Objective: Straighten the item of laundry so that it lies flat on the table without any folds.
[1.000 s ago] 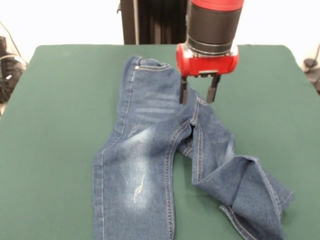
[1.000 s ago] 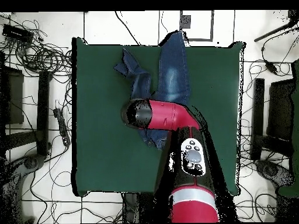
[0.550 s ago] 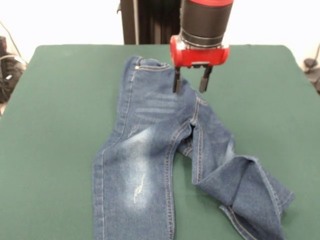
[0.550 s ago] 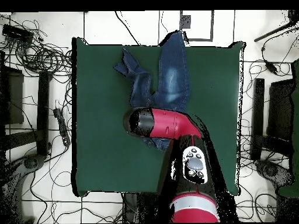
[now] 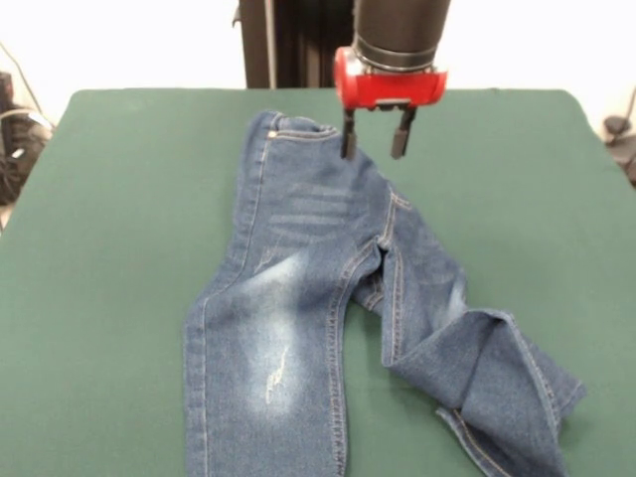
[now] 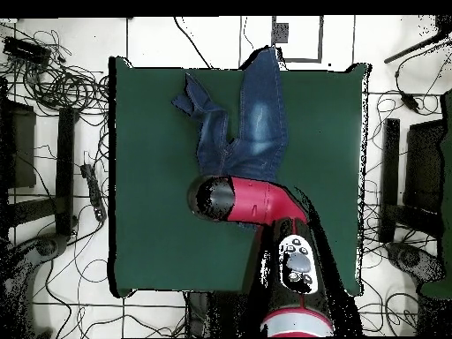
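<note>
The item of laundry [image 5: 308, 258], small blue jeans with faded thigh patches, lies on the green table [image 5: 119, 199]. In the front view its waistband is at the far end, the left leg runs straight toward the near edge, and the right leg is folded over itself at the lower right [image 5: 497, 378]. My gripper [image 5: 374, 144] hangs open and empty just above the waistband's right end. In the overhead view the jeans [image 6: 252, 124] show beyond the red arm [image 6: 252, 199], which covers the waistband and the gripper.
Cables and stands [image 6: 53, 88] crowd the floor around the table in the overhead view. Bare green felt [image 6: 159, 229] lies on both sides of the jeans.
The gripper has drawn back from the crotch area toward the waistband, staying open. The jeans have not moved.
</note>
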